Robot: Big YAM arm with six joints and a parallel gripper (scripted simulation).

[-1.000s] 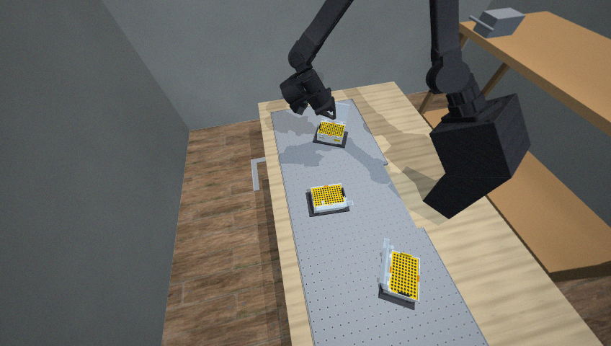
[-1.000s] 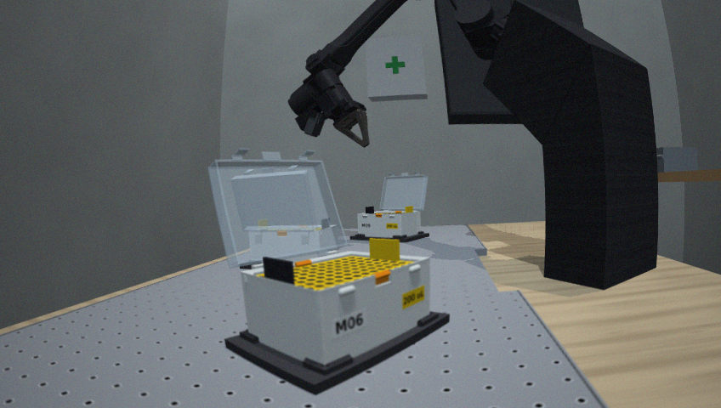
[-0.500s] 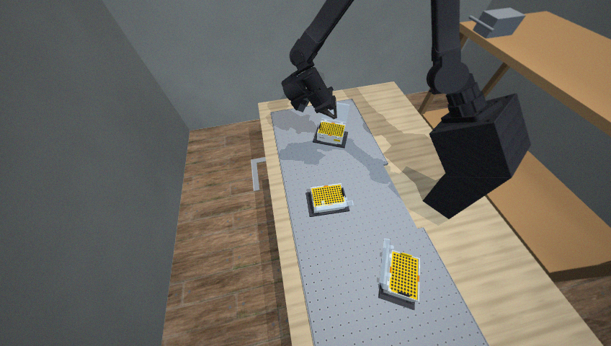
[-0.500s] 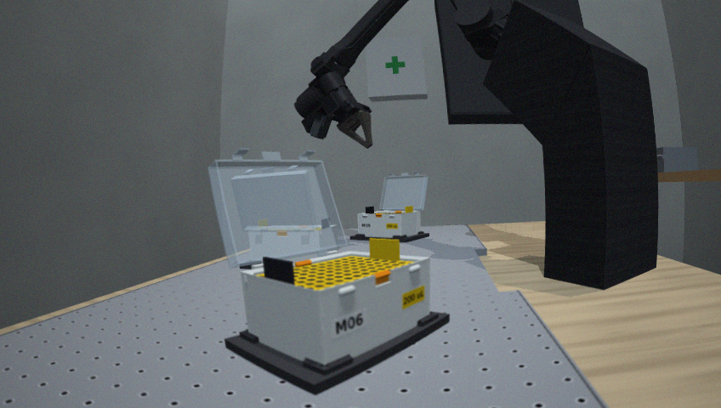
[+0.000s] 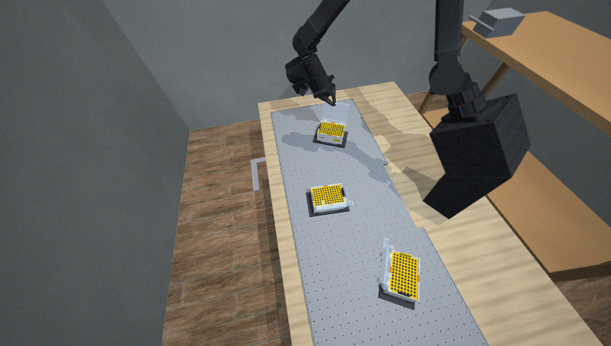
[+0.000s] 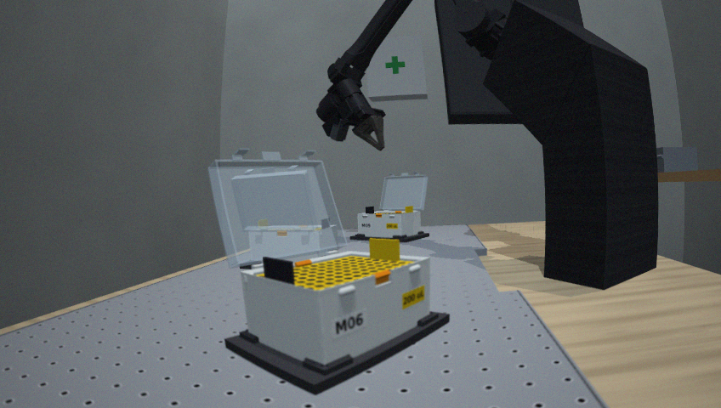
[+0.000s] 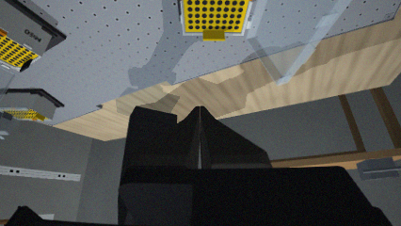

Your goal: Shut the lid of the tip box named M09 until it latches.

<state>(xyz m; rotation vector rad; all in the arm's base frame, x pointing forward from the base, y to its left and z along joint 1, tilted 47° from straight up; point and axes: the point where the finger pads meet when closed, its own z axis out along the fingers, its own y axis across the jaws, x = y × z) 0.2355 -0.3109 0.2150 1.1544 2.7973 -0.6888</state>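
Three white tip boxes with yellow tip racks sit on dark holder plates along the grey perforated plate, all lids open. The far box (image 5: 331,130) (image 6: 388,220) has a small sticker that looks like M09. Its clear lid (image 5: 335,113) (image 6: 403,192) stands upright. My gripper (image 5: 331,101) (image 6: 378,144) is shut and empty, hovering just above the lid's top edge, apart from it. In the wrist view the shut fingers (image 7: 200,115) point past that box (image 7: 216,16) and its lid (image 7: 301,42). The near box (image 6: 336,303) (image 5: 401,274) reads M06. The middle box (image 5: 328,197) has its sticker upside down and hard to read in the wrist view.
A second arm's big dark block (image 5: 475,154) (image 6: 581,151) hangs over the wooden table to the right of the plate. A wooden shelf (image 5: 548,55) with a grey device (image 5: 499,21) stands at the back right. Grey walls close the left and back.
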